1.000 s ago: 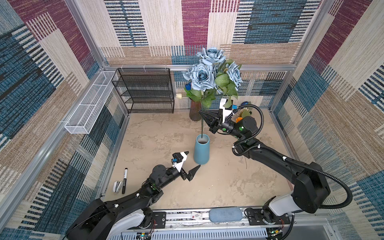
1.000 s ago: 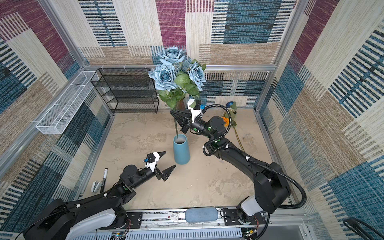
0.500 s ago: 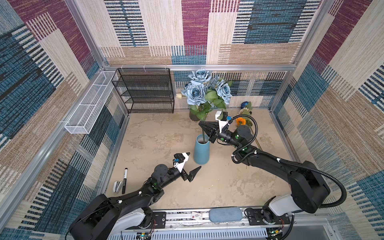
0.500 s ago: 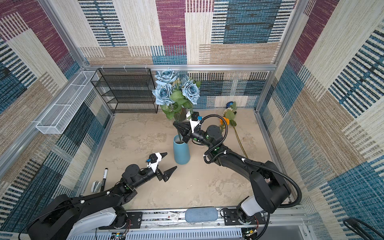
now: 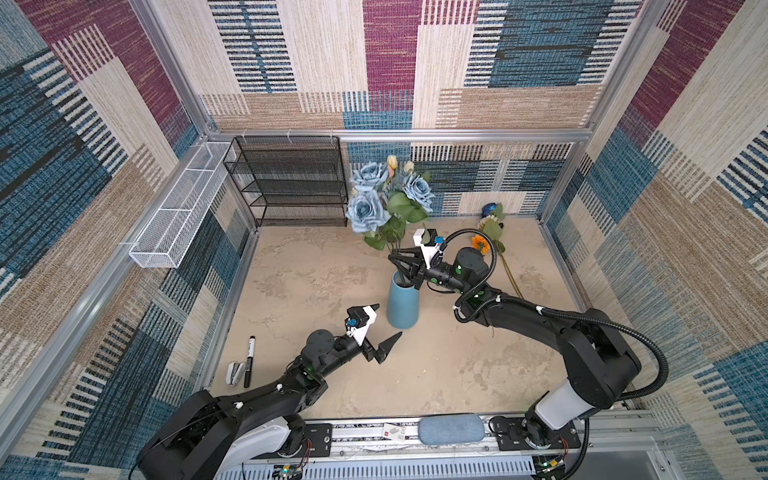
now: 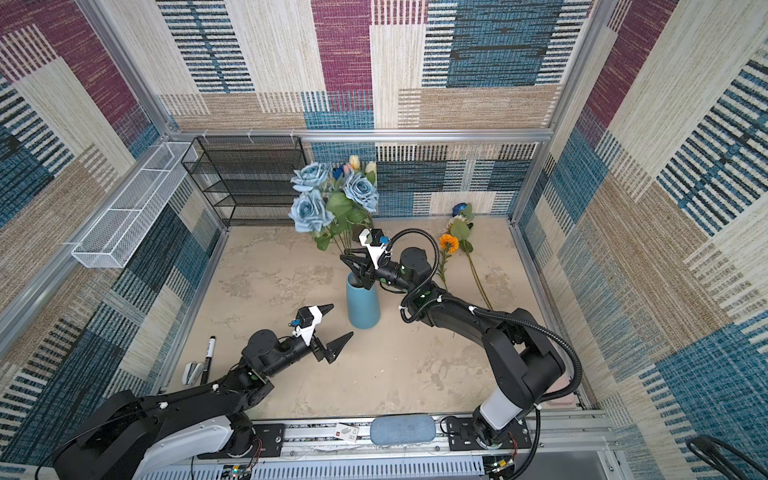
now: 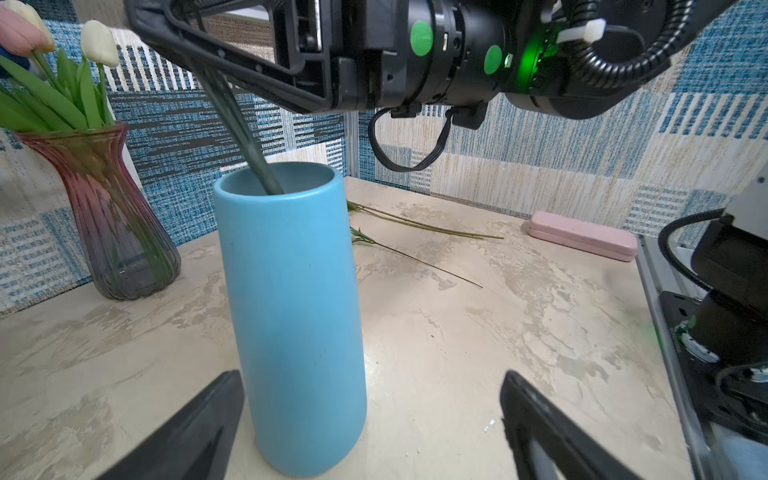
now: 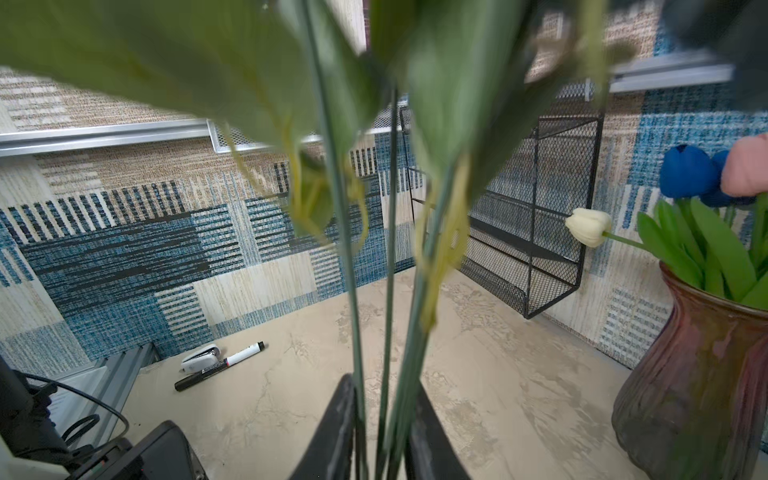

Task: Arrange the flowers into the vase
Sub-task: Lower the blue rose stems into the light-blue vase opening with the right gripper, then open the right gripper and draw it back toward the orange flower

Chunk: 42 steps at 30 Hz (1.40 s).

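Observation:
A dusty-blue rose bunch (image 5: 388, 199) (image 6: 328, 195) stands with its stems down in the blue vase (image 5: 402, 305) (image 6: 363, 305) (image 7: 291, 311). My right gripper (image 5: 398, 266) (image 6: 353, 268) (image 8: 384, 382) sits just above the rim, its narrow jaws round the green stems, which touch both pads. My left gripper (image 5: 388, 320) (image 6: 342, 319) (image 7: 372, 376) is open wide beside the vase's foot and holds nothing. An orange bloom (image 5: 480, 241) (image 6: 449, 243) and a deep-blue rose (image 5: 490, 206) lie at the back right. Tulips (image 8: 588, 226) stand in a red glass vase (image 7: 112, 216) (image 8: 698, 374).
A black mesh shelf (image 5: 291, 183) stands against the back wall, and a white wire basket (image 5: 178, 208) hangs on the left wall. A marker (image 5: 250, 359) and a small white stapler (image 5: 235, 372) lie front left. A pink case (image 7: 582, 235) lies by the right edge.
My right gripper has come down and forward with the rose bunch, sinking its stems deeper into the blue vase. The left gripper has hardly moved.

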Available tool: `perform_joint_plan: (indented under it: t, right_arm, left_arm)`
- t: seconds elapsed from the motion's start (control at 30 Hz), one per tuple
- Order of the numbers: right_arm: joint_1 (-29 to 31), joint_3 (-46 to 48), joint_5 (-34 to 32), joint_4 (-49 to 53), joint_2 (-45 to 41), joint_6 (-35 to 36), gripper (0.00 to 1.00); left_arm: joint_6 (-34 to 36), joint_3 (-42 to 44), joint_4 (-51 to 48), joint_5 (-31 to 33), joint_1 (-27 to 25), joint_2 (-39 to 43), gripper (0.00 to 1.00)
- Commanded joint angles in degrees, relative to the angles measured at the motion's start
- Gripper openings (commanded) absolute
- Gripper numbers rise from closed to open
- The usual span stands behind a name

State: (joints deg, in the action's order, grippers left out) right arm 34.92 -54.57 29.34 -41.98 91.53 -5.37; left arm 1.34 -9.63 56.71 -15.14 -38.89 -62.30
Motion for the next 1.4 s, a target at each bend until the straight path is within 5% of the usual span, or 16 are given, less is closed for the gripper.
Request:
perform_joint_plan:
  t: [0.0, 0.6, 1.37]
  right_arm:
    - [0.24, -0.48, -1.35, 2.0, -0.82, 2.9, 0.27]
    - [0.33, 0.97, -6.43, 9.31, -5.67, 7.85, 0.63]
    - [0.33, -1.07, -17.93, 30.4, -15.27, 14.92, 0.8]
  left_arm:
    - [1.39, 0.14, 1.29, 0.57, -0.02, 0.1, 0.99]
    - [1.47, 0.13, 1.83, 0.55, -0.04, -0.63, 0.99]
    - [1.72, 0.92, 1.6, 1.75, -0.04, 1.06, 0.99]
